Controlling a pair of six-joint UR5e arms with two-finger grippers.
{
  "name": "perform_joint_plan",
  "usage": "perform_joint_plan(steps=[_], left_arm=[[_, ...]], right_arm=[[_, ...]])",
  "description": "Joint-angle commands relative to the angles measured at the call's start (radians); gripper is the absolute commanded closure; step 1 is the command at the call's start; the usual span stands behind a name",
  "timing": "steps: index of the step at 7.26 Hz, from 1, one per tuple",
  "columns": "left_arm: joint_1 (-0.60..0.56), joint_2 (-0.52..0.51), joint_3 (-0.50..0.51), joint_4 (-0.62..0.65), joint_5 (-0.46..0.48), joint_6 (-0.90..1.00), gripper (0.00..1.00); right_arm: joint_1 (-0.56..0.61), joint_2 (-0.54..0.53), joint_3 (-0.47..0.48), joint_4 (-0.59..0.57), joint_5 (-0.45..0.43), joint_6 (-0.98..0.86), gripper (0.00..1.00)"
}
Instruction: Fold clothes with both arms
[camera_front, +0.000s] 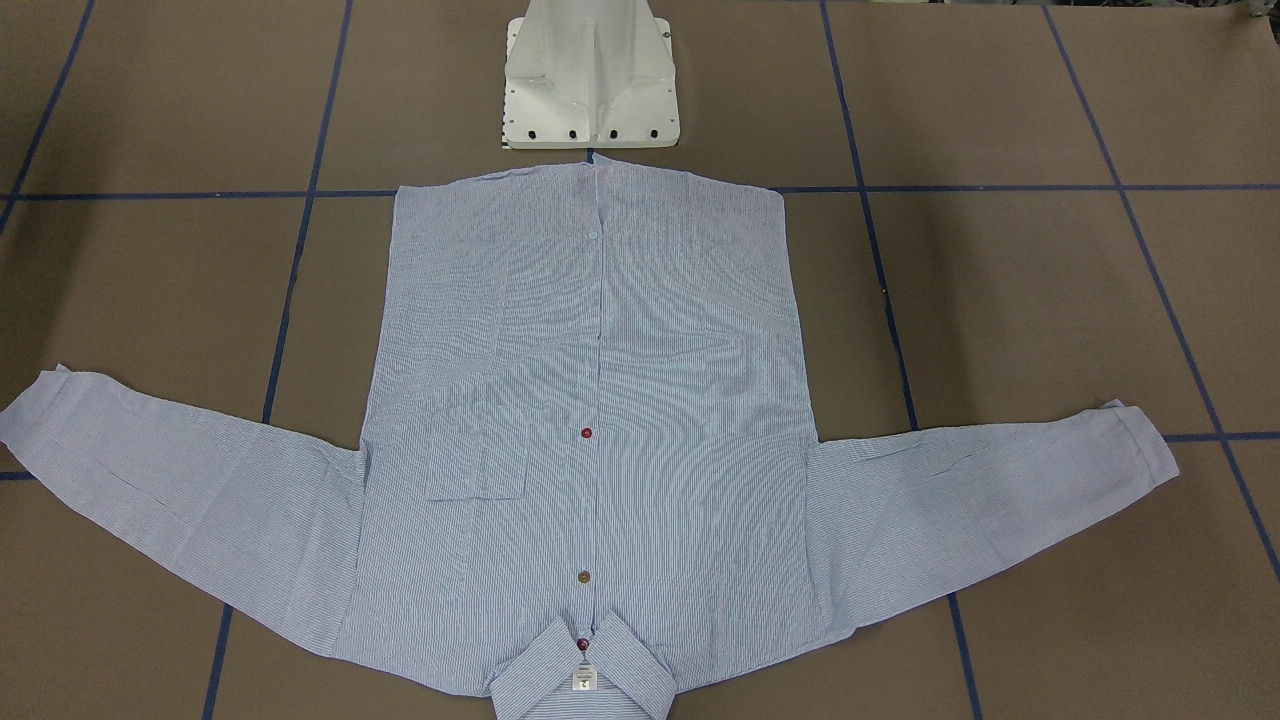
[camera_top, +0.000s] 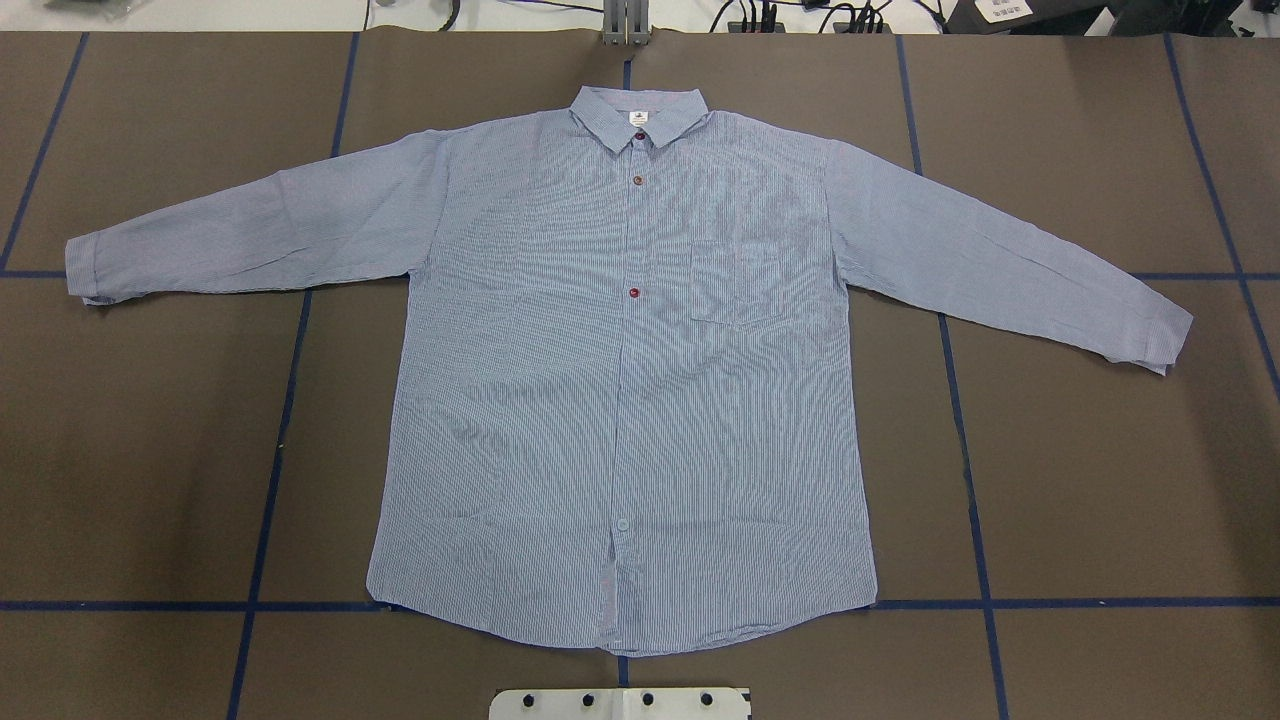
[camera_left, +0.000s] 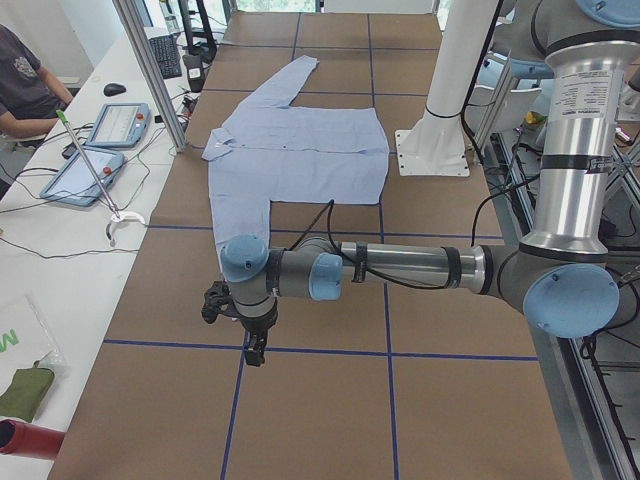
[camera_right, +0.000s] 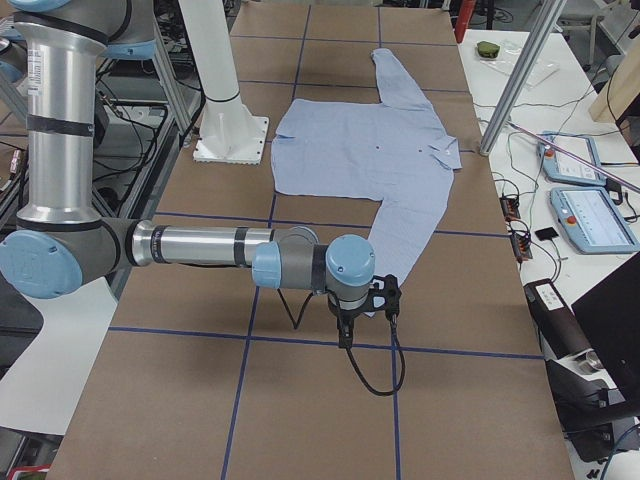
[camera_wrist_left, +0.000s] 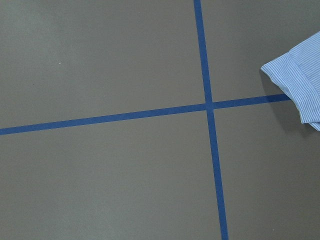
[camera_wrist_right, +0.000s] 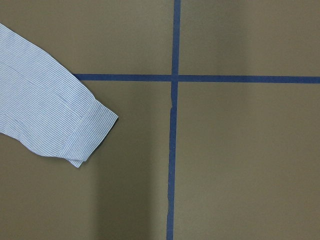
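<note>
Past left cuff and right cuff, jaws hang clear of flat shirt.

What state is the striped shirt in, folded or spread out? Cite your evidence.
Spread out. The shirt lies flat, front up, sleeves stretched to either side, collar and chest pocket showing, nothing doubled over.

blue-white striped shirt, brown table

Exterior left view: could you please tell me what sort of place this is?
Likely a robotics lab: the left arm reaches over a tape-gridded table, with touchscreen pendants on the side bench.
</note>
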Motion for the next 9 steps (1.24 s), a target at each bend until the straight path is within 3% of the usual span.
perform_joint_plan(steps=[1,9], left_arm=[[0.0,0.0,-0.001,0.002,0.0,0.0,0.0],[0.005,-0.075,-0.057,-0.079,0.0,-0.003,0.0]], right_arm=[[0.0,-0.005,0.01,0.002,0.0,-0.002,0.0],[-0.023,0.027,0.016,0.002,0.023,0.024,0.0]])
